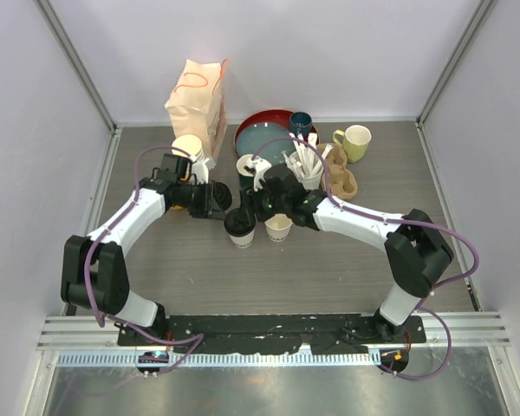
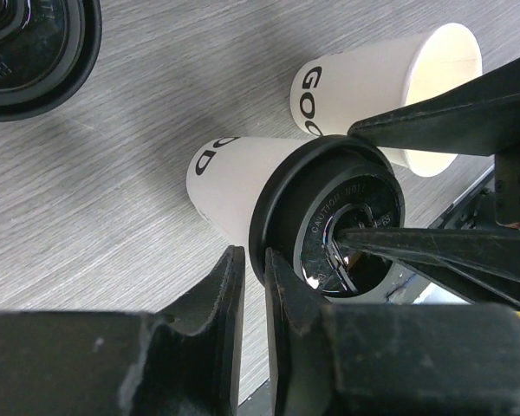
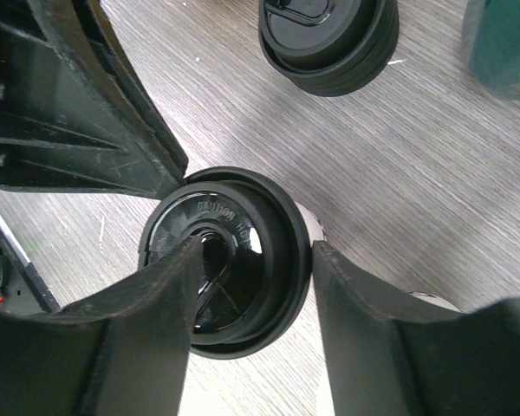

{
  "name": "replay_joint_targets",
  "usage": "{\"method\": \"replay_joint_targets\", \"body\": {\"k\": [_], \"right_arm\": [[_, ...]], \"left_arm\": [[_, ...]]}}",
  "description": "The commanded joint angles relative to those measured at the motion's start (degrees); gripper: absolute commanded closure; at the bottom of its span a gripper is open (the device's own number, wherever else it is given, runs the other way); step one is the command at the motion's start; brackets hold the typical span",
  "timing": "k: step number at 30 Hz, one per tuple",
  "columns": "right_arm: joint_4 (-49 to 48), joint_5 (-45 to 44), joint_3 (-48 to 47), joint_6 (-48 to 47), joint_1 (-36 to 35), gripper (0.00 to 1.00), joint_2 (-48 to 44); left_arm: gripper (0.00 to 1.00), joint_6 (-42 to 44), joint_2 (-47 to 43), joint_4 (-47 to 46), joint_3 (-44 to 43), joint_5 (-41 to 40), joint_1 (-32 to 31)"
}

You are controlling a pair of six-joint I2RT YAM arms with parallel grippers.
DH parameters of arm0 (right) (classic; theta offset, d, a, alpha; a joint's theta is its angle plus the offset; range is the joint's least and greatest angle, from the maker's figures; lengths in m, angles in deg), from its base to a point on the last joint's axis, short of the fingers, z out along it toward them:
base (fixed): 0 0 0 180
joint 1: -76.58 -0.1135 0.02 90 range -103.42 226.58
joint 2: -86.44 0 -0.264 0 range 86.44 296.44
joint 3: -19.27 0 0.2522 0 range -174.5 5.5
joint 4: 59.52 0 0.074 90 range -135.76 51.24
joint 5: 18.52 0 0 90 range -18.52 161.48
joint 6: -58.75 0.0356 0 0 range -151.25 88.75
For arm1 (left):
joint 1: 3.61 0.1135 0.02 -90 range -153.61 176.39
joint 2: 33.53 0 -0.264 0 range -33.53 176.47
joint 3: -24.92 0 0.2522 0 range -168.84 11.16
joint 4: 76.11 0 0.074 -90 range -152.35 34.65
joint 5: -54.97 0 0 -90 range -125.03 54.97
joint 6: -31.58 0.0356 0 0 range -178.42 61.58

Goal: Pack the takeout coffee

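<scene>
A paper bag (image 1: 197,97) stands upper left in the top view, at the tabletop's (image 1: 329,269) back edge. At centre is the lidded cup (image 1: 240,227), cream-white paper with black lettering and a glossy round black lid (image 2: 282,204) with embossed words. The left gripper (image 2: 253,256) sits at the lid's rim, its jaws at a narrow slit; I cannot tell whether they nip the rim. The right gripper (image 3: 256,251) straddles the same rim. One finger lies over the sunken middle and one against the outer edge, with the jaws fairly wide; I cannot tell whether they are clamped. An open cup (image 1: 278,227) stands just beside it on the right. A red plate (image 1: 262,130), teal mug (image 1: 301,123) and yellow-green mug (image 1: 355,141) crowd the upper centre-right. Bare tabletop runs from the cups down to the arm bases, with walls on both sides.
</scene>
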Motion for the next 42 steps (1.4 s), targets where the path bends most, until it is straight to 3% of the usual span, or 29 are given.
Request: {"method": "replay_joint_targets", "body": {"k": [1,9,19,25,35,42], "right_arm": [[-3.20,-0.59,0.75,-0.82,-0.41,0.45,0.63],[-8.64,0.73,5.14,0.75,-0.41,0.60,0.98],[-24.11,-0.94,17.44,1.11,-0.23,0.66,-2.97],[-29.04,-1.47,21.23,0.32,-0.32,0.66,-3.50],[-27.73,1.16,19.66,0.49,0.65,0.60,-1.39],[-24.39,1.96,16.41,-1.70,1.00,0.51,-1.65]], "left_arm": [[0.83,-0.49,1.16,-1.62,0.48,1.09,0.27],[0.84,-0.57,0.11,-1.79,0.48,3.02,0.18],[0.84,0.13,-1.38,-1.62,0.66,4.69,0.18],[0.84,0.48,-0.77,-1.80,1.19,3.03,0.18],[0.85,1.36,0.56,-0.65,-0.48,2.76,0.18],[0.76,3.55,-4.02,-0.04,-3.11,2.32,0.18]]}}
